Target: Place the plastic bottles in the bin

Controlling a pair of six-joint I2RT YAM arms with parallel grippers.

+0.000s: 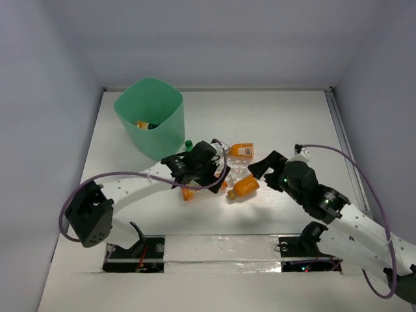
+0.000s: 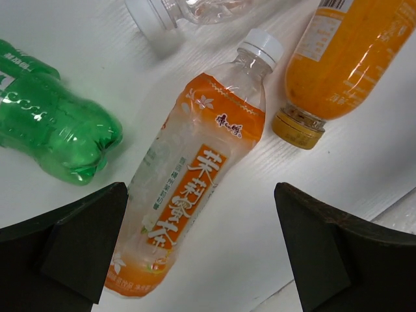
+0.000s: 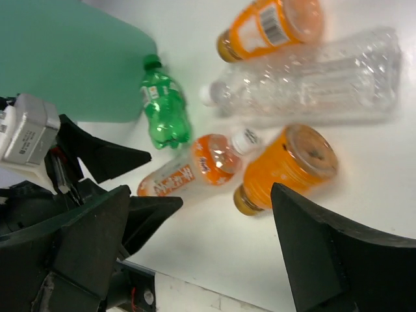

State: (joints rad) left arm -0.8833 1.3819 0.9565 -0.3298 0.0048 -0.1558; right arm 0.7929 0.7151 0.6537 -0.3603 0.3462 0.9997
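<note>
Closest to me, the left gripper (image 2: 201, 224) hangs with its jaws spread wide and nothing in them. It straddles a white-capped tea bottle (image 2: 195, 169) that lies flat near the middle of the desk (image 2: 247, 260). The bottle runs at a slant between the jaws, and its base is much closer to one finger (image 2: 84, 247) than to the other.

A green bottle (image 2: 55, 123) lies just beside that same finger, and a stout orange bottle (image 2: 344, 58) is near the tea bottle's cap. A clear bottle (image 3: 312, 81) rests beyond them, towards the far edge. The bin (image 1: 162, 133) stands near the far left corner, close to this cluster, with at least one bottle already inside.

The right gripper (image 3: 201, 195) is also open and empty, and it hovers to the right of the stout orange bottle.

Several things could go wrong from here, I think:
- **Slipping:** the tea bottle is round, thin-walled and off-centre. A squeeze may roll it aside or shoot it out lengthwise rather than hold it.
- **Striking a neighbour:** if the near finger comes down crooked, it could land on the green bottle and scatter the cluster.
- **Clashing arms:** both arms are working over the same few bottles, so they could foul each other.
- **Knocking the bin:** it looks light, and a careless swing towards it could knock it over.
</note>
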